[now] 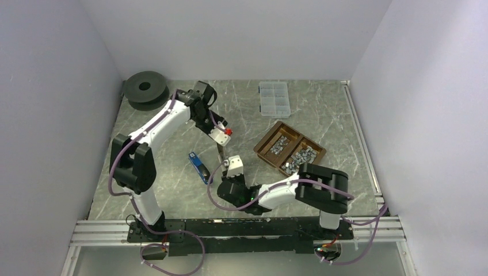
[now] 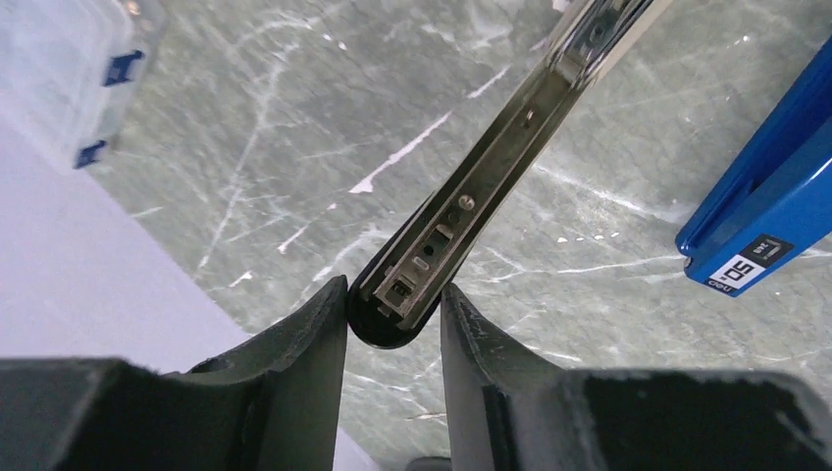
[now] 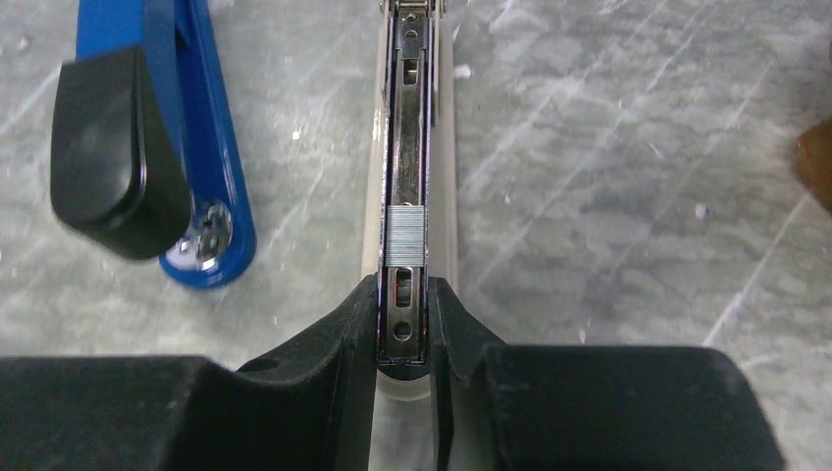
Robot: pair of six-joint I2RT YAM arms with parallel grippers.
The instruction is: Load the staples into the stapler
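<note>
already a staple strip sat in the stapler's magazine, which the right fingers pinched, while the left fingers pinched its lid; closing it looked the next move.

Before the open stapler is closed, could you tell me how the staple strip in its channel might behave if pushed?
Likely stiff: the strip looks like one tight block of staples. It would probably slide along the stapler's smooth metal channel, whose walls should stop it tipping. Being small, it is likely light and may snap if pinched.
</note>
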